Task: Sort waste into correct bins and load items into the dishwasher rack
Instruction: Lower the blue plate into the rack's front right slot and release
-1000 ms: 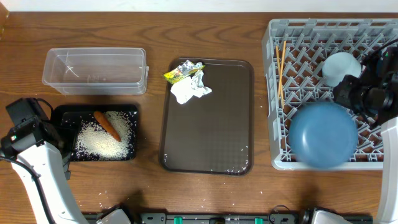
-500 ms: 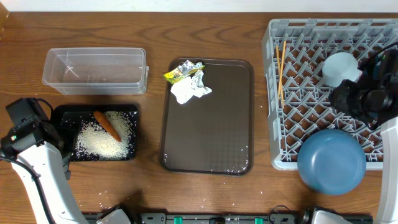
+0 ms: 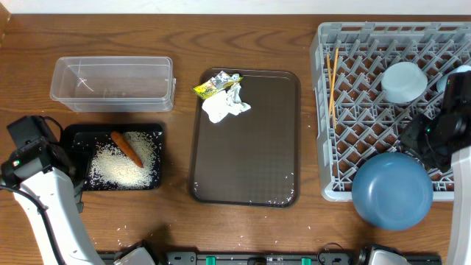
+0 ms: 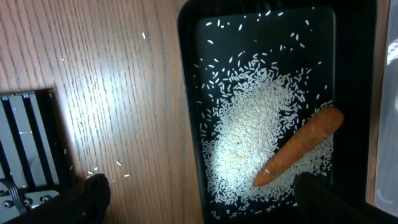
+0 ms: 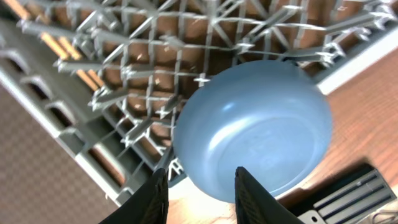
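A large round blue plate (image 3: 392, 190) is seen resting over the front rim of the grey pegged plastic crate (image 3: 321, 88); the right gripper (image 5: 200, 178) is held narrowly parted and empty nearby, the left gripper (image 4: 202, 185) spread wide.

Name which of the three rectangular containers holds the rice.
The shallow black rectangular tray: loose white rice grains and a small orange carrot lie in it. The clear plastic tub holds neither; the brown serving tray carries a crumpled white tissue.
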`<state>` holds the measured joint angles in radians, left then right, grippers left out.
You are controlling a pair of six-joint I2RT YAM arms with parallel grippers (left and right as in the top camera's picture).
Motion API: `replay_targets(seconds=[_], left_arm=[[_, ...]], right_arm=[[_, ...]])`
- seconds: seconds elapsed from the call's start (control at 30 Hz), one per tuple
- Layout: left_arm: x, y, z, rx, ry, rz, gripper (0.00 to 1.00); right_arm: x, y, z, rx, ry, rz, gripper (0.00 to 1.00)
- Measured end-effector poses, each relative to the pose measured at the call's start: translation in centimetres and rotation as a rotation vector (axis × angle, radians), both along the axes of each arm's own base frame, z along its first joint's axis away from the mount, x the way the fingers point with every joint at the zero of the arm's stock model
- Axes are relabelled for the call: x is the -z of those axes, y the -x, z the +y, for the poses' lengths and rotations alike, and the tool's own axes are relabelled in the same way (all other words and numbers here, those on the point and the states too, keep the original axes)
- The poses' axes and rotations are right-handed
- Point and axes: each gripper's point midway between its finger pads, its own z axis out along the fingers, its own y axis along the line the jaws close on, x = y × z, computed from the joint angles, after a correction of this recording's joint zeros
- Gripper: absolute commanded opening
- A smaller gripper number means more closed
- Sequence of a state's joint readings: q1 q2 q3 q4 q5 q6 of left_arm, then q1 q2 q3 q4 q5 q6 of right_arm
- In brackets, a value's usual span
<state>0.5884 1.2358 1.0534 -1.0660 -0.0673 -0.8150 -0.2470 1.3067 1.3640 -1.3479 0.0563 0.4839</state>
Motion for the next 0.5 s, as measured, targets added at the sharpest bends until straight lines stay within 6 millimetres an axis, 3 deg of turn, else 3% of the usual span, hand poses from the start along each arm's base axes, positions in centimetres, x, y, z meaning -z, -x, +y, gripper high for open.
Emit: replay_targets(seconds=[0.03,0.13,0.23,0.37,0.5], left_arm=[[0.0,0.0,0.0,0.000,0.000,0.000,0.96],[0.0,0.0,0.0,0.000,-0.001,0.000,0.96],[0.0,0.0,0.0,0.000,0.000,0.000,0.96],[0.0,0.0,0.0,0.000,0.000,0.000,0.96],[0.0,0.0,0.0,0.000,0.000,0.000,0.96]], right_arm=[[-0.1,0.1,-0.2,0.023,0.008,-0.016,0.40],[-0.8,1.1,-1.2,0.100,0.028,-0.078,0.67],[-1.2,2.6,-2.4,0.173,0.044,-0.134,0.76],[-0.1,3.4,-2.7,0.193,0.033,-0.168,0.78],[3.6,3.2,-1.3,0.152,-0.058,-0.125,0.67]])
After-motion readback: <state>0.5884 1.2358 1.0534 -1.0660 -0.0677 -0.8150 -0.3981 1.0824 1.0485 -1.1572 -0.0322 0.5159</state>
